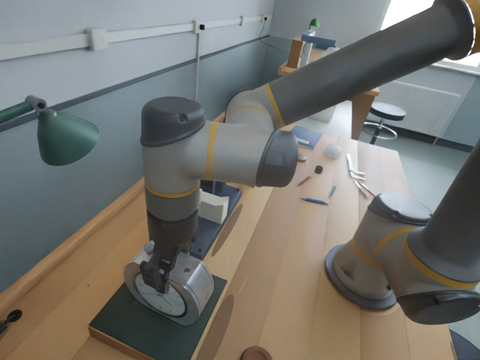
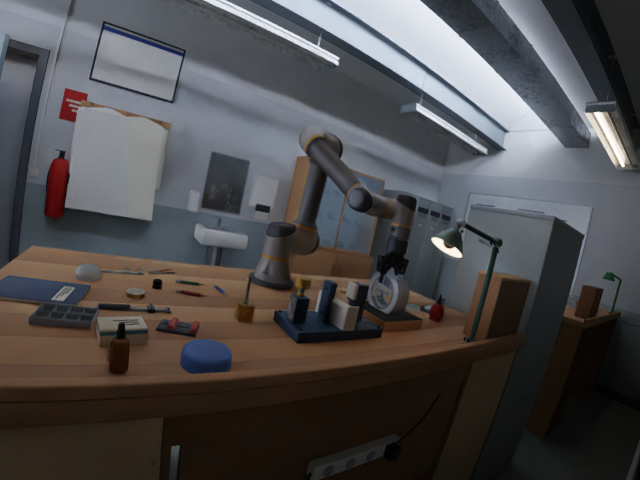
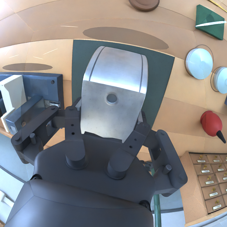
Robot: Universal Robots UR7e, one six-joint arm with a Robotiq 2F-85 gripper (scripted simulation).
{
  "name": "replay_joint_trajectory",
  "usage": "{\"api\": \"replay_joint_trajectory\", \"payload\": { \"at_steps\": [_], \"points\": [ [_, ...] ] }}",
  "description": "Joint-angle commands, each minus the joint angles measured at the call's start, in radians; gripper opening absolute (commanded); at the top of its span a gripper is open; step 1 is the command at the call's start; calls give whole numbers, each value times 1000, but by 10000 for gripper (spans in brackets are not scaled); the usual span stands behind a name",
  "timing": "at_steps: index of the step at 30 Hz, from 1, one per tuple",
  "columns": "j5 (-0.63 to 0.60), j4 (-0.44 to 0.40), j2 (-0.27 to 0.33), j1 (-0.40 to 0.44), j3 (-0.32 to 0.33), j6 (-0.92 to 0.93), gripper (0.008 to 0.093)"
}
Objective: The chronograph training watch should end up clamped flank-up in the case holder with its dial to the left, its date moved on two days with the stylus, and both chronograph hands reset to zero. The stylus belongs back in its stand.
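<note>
The chronograph training watch stands on edge on the dark green mat, its white dial facing the side camera and its steel flank with a small round pusher turned up. The blue case holder with its pale jaws sits just beyond the mat. The stylus stands in its wooden stand left of the holder. My gripper comes straight down over the watch and is closed on its case, across dial and back.
A parts tray, a brown bottle, a blue round pad and small hand tools lie across the bench. A red blower and round white dishes sit near the mat, and a green desk lamp overhangs it.
</note>
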Motion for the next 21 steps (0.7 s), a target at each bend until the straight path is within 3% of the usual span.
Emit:
{"api": "replay_joint_trajectory", "payload": {
  "at_steps": [1, 6, 21],
  "points": [
    [-3, 0, 2, -1, 2, 0, 185],
    [-4, 0, 3, -2, 2, 0, 85],
    [-4, 13, -3, -2, -4, 0, 80]
  ]
}}
